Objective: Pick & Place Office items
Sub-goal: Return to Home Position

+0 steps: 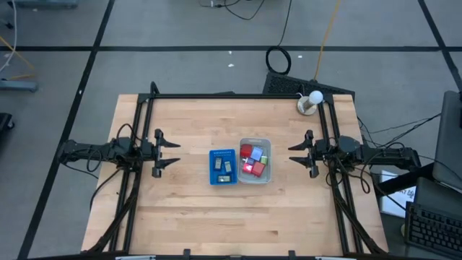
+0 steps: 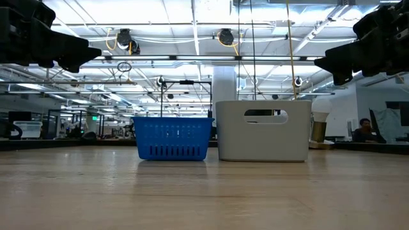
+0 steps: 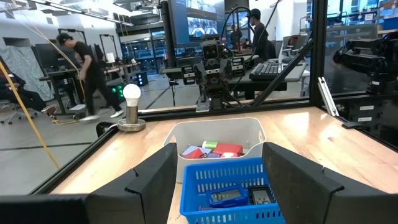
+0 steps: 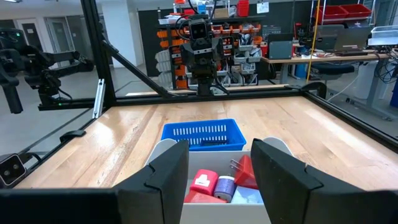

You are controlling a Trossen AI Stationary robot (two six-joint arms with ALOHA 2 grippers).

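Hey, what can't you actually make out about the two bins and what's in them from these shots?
- Low view: the walls of the blue basket and gray bin hide everything inside.
- High view: the pieces are too small to identify.
- Right wrist view: the right gripper and the bottom edge cut off much of the gray bin's contents.

a pale wooden counter (image 1: pixel 188 209) carries a small blue plastic basket with a slotted wall (image 2: pixel 172 137) and, just beside it, a taller pale grey plastic bin with a handle cut-out (image 2: pixel 263 137). a white round bulb on a metal base (image 1: pixel 315 98) stands at one corner of the counter, well apart from both. a black metal frame (image 1: pixel 231 96) edges the counter. a black cable coil (image 1: pixel 278 59) lies on the grey floor beyond. a person in dark clothes (image 3: pixel 87 68) is in the room behind.
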